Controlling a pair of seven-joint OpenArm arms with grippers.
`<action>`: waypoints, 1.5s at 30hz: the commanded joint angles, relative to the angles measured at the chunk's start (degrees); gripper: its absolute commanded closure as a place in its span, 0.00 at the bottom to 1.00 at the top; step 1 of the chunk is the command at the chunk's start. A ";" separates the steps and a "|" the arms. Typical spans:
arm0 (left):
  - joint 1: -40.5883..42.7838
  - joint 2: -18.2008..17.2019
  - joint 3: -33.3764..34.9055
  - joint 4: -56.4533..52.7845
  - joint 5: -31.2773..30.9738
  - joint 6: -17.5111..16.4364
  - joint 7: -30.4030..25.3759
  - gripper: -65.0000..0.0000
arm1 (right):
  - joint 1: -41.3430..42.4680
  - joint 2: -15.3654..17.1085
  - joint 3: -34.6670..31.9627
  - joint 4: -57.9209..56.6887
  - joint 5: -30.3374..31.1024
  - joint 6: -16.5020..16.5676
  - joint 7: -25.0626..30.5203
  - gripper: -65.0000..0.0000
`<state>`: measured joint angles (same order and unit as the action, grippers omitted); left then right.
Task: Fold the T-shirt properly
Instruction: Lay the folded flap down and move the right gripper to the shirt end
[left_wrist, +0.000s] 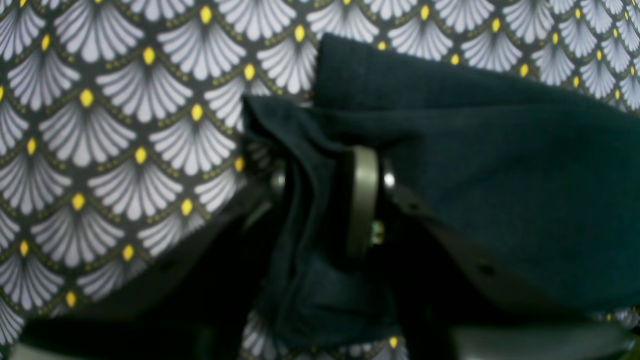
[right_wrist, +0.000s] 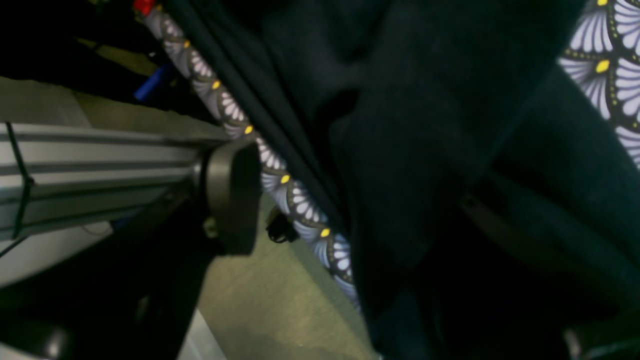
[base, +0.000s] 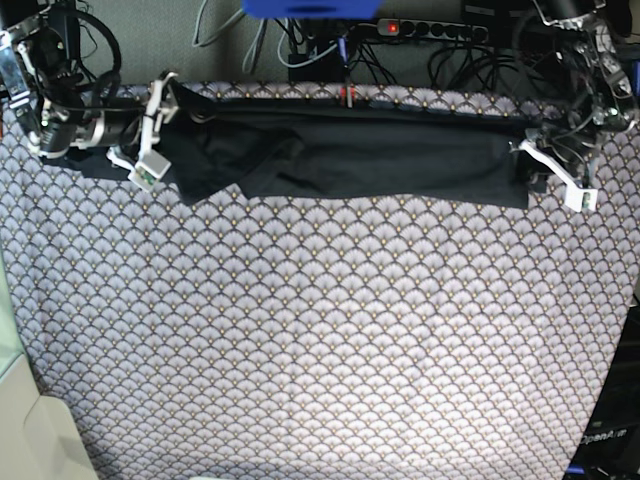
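Observation:
The black T-shirt lies stretched in a long band along the far edge of the table, with its left part bunched and creased. At its right end my left gripper is shut on a gathered fold of the cloth. In the left wrist view that fold is pinched between the fingers. My right gripper is at the shirt's left end. In the right wrist view its jaws stand apart. One finger hangs past the table edge, clear of the T-shirt. The other is hidden by dark cloth.
The fan-scale tablecloth covers the whole table. Behind the far edge hang cables and a power strip. An aluminium rail and the floor lie beyond the table edge beside the right gripper.

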<state>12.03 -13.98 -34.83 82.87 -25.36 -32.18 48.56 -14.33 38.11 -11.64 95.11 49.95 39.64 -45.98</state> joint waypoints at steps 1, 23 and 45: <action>0.14 -0.75 -0.20 0.60 0.09 -0.30 0.54 0.76 | 0.66 1.23 0.61 0.67 1.25 0.36 0.83 0.38; 0.06 -0.75 -0.20 1.04 0.09 -0.30 0.54 0.76 | -2.33 2.82 18.45 -2.50 0.99 0.36 -5.32 0.38; -0.30 -2.59 -0.38 1.22 -0.44 -0.39 0.54 0.76 | -4.62 4.66 20.30 -8.21 0.90 0.36 -1.28 0.38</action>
<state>12.03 -15.46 -34.83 83.24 -25.54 -32.42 49.63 -19.25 41.23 7.90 86.28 49.98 39.75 -48.23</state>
